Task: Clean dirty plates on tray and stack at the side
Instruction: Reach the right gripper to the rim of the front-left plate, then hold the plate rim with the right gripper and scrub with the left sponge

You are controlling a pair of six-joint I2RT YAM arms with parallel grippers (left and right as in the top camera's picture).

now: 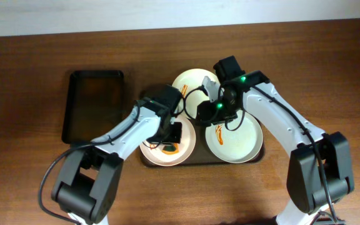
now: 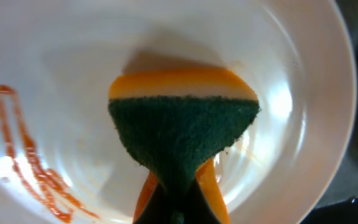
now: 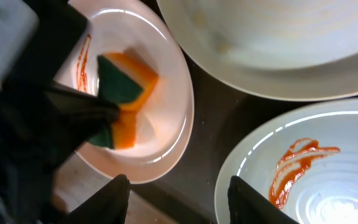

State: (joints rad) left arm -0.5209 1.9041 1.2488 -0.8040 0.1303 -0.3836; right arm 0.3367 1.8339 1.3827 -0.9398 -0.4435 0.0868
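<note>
Three white plates lie on the dark brown tray (image 1: 200, 160). My left gripper (image 1: 172, 140) is shut on a green and orange sponge (image 2: 182, 134) and presses it onto the front left plate (image 1: 155, 153), which has an orange-red sauce streak (image 2: 30, 168) on one side. The front right plate (image 1: 236, 140) has a sauce streak (image 3: 300, 162). The back plate (image 1: 189, 84) has a sauce streak too. My right gripper (image 3: 179, 199) is open and empty, hovering over the tray (image 3: 210, 124) between the two front plates. It also shows in the overhead view (image 1: 212, 115).
A smaller black tray (image 1: 95, 103) lies empty to the left of the brown tray. Brown wooden table (image 1: 330, 75) lies all round. My left arm (image 3: 36, 124) crosses the left side of the right wrist view.
</note>
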